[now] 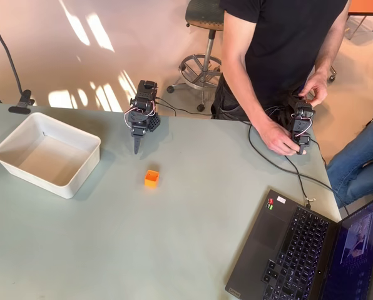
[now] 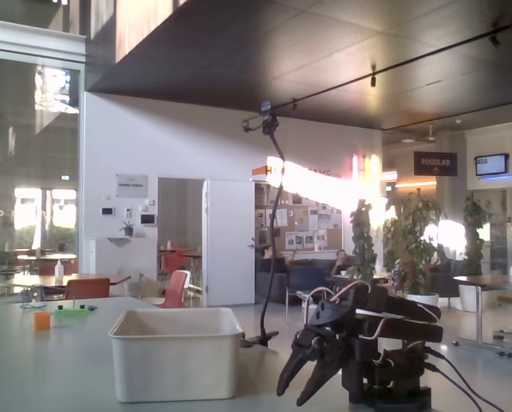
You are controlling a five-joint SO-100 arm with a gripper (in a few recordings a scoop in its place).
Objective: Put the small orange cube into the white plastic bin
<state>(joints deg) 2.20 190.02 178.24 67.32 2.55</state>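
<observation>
The small orange cube (image 1: 151,178) sits alone on the bench (image 1: 174,237), between the white plastic bin (image 1: 46,154) and a laptop (image 1: 311,250), while the end effector (image 2: 306,382) is a little open, holding nothing.

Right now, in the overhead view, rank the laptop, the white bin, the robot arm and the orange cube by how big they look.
1. Laptop, though the frame edge cuts it off.
2. White plastic bin.
3. Robot arm, folded up; it stands nearer the camera, so its rank is less certain.
4. Small orange cube, clearly smallest.
</observation>
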